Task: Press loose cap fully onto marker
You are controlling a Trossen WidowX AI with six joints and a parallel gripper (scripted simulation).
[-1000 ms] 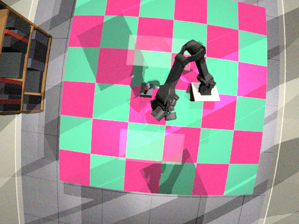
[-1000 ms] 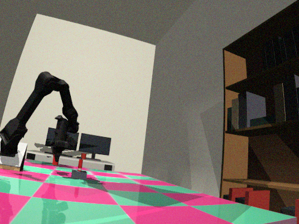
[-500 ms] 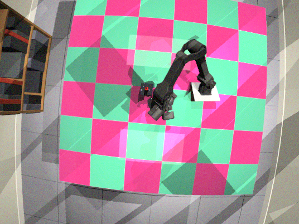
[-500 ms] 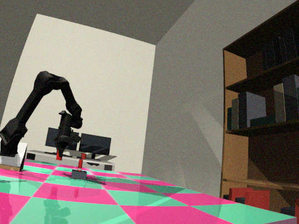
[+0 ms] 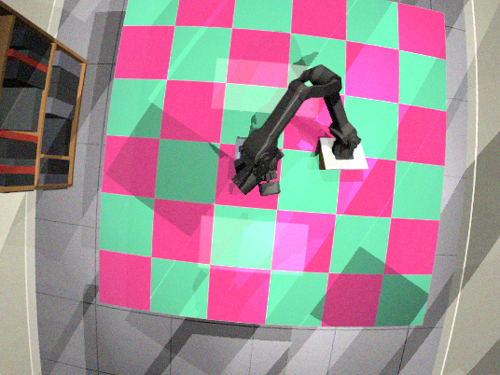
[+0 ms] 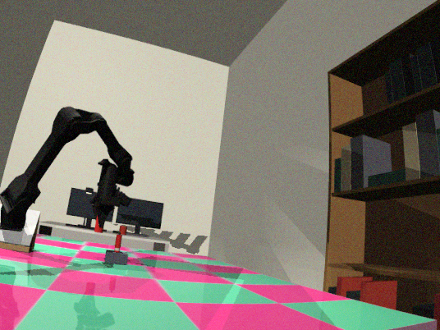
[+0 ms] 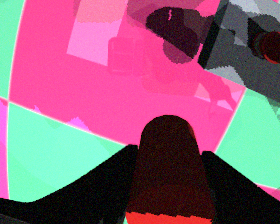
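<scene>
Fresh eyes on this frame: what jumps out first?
The loud pink-and-green checkered table dominates, with the dark arm arched over its middle. In the exterior view the claw holds the red cap off the table, beside and above the red marker standing upright in its grey holder. A wooden bookshelf fills the right side of that view.
</scene>
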